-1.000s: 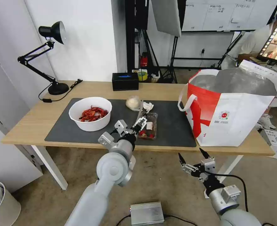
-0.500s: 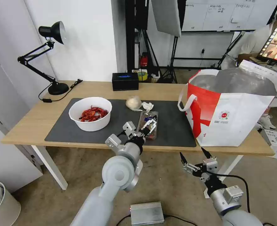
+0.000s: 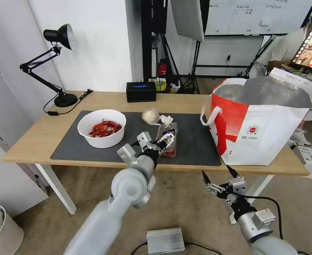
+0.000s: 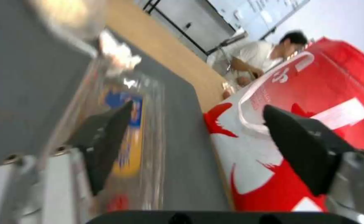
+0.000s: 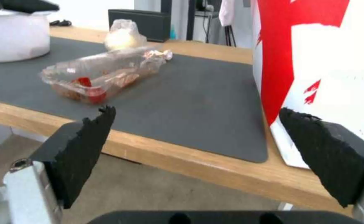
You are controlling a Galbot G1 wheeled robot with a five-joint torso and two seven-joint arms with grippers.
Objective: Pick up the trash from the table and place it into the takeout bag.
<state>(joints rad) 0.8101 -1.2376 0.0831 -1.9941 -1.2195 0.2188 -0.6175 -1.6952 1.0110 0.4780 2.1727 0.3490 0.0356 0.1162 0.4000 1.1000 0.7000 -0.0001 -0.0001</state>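
A clear plastic food box [image 3: 169, 137] with red scraps lies on the dark mat [image 3: 195, 141] near the table's front edge. My left gripper [image 3: 165, 139] hovers open right at it; in the left wrist view the left gripper [image 4: 198, 107] has one finger over the box [image 4: 124, 130] and the other out toward the takeout bag [image 4: 314, 102]. Behind the box lie a white tissue wad [image 3: 166, 119] and a beige lump [image 3: 150, 115]. The white bowl [image 3: 102, 127] of red scraps stands at the left. The takeout bag [image 3: 265, 120] stands open at the right. My right gripper [image 3: 218, 178] is held open in front of the table edge, a little above table height.
A black box with a blue top [image 3: 140, 91] sits at the back of the light-wood table [image 3: 35, 138], and a black desk lamp [image 3: 58, 63] at the back left. A silver unit [image 3: 165, 240] lies on the floor. Bare mat lies between box and bag.
My left arm swung right to the box, then eased slightly back left. The box's raised lid edge now lies lower. The right arm has barely moved.
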